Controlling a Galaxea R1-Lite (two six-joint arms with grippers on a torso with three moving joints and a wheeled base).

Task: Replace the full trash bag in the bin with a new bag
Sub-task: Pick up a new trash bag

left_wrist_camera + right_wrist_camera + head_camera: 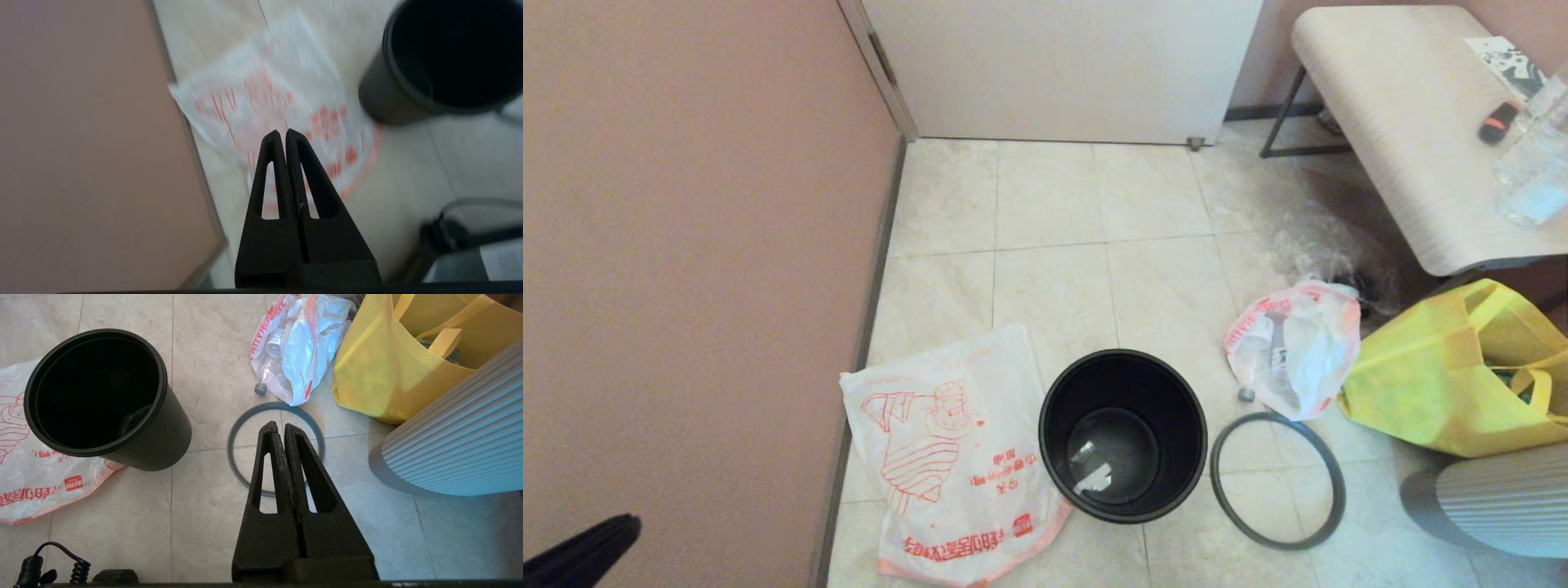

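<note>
1. Beige floor tiles (1045, 269) run between a pink wall (686, 245) on the left and a pale table (1405, 139) at the far right.
2. The small round black plastic bin (1123, 433) stands upright and unlined near the middle of the floor.
3. Its thin grey hoop rim (1278, 480) lies flat on the tiles just right of the bin.
4. The flat translucent white new bag (947, 457) with a red line-drawn figure lies left of the bin, its edge tucked under the bin's base.
5. The lumpy white full trash bag (1294, 347), bottles showing through, sits beyond the hoop, against a yellow fabric tote (1454, 367).
6. The left gripper (282, 132) hovers well left of the new bag, fingers pressed together, holding nothing.
7. The right gripper (278, 425) hangs short of the hoop, likewise closed and empty.
</note>
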